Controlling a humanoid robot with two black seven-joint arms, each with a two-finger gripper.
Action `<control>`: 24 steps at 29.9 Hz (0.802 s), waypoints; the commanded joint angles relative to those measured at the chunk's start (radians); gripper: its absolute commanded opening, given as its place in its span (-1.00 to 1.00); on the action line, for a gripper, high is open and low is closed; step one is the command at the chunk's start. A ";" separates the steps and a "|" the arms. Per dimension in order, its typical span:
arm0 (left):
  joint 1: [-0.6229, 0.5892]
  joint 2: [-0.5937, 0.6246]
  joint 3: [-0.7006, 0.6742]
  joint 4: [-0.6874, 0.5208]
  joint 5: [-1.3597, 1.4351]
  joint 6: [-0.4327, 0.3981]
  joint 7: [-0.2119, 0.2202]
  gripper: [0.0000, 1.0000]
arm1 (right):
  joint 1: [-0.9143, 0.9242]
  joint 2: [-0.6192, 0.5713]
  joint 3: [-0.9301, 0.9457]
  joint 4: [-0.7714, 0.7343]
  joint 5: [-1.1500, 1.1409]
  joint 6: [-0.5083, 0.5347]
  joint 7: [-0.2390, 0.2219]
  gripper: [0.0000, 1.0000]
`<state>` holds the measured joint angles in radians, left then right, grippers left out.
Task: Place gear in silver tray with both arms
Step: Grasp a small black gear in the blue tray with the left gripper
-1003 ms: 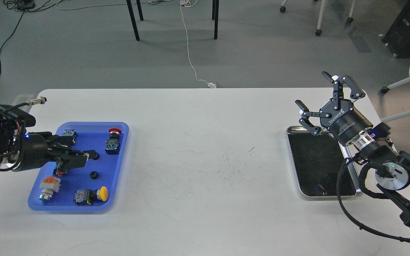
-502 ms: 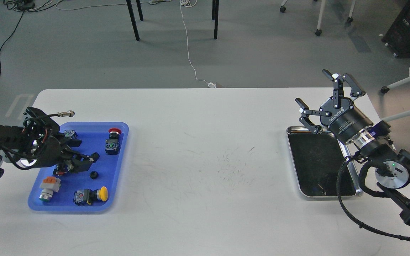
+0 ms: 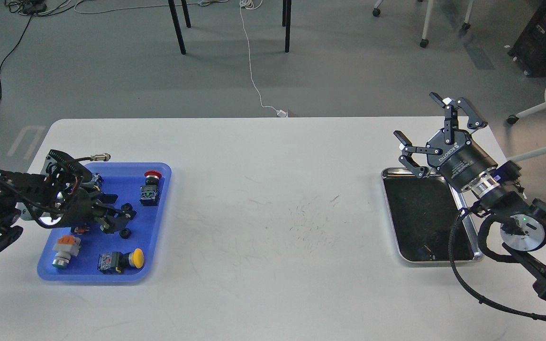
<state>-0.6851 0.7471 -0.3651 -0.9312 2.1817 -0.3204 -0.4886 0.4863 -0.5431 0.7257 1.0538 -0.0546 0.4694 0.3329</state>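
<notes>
In blue tray point(image 3: 159, 222) at surface's left end: small black gear point(image 3: 124, 233), just under your left claw point(image 3: 123, 220). Fingers too dark against tray, cannot tell spacing. Silver tray point(image 3: 391, 208) far right, bare. Right claw point(image 3: 427, 130) spread wide above its far corner, holding nothing. Risk: your fingers clip gear's rim and skid it into yellow pushbutton point(image 3: 135, 258) nearby; weak pinch drops it during long carry across surface point(image 3: 273, 227).

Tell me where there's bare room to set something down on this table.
The wide white stretch between the blue tray and the silver tray is bare. The silver tray's floor is free too. The blue tray is crowded with push buttons and the left gripper.
</notes>
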 commanded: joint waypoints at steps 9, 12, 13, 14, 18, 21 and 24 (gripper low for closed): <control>-0.002 -0.014 0.012 0.038 0.000 0.000 0.000 -0.42 | 0.000 -0.001 0.000 0.000 0.001 0.000 0.000 0.99; -0.001 -0.012 0.014 0.038 0.000 0.000 0.000 -0.63 | 0.005 -0.001 0.000 0.000 -0.001 0.000 0.000 0.99; -0.001 -0.012 0.014 0.038 0.000 0.000 0.000 -0.69 | 0.005 -0.001 0.000 -0.001 -0.001 0.000 0.000 0.99; -0.001 -0.012 0.014 0.037 0.000 -0.002 0.000 -0.71 | 0.005 -0.001 0.000 -0.001 -0.001 0.000 0.000 0.99; -0.001 -0.011 0.014 0.037 0.000 -0.002 0.000 -0.80 | 0.006 -0.003 0.000 0.000 -0.001 0.000 0.000 0.99; -0.004 -0.008 0.014 0.032 0.000 -0.003 0.000 -0.81 | 0.005 -0.006 0.001 0.000 -0.001 0.000 0.000 0.99; -0.010 0.000 0.012 0.014 0.000 -0.006 0.000 -0.81 | 0.005 -0.006 0.001 0.000 0.001 0.000 0.000 0.99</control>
<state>-0.6884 0.7402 -0.3512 -0.8985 2.1814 -0.3240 -0.4889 0.4916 -0.5485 0.7262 1.0534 -0.0551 0.4694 0.3329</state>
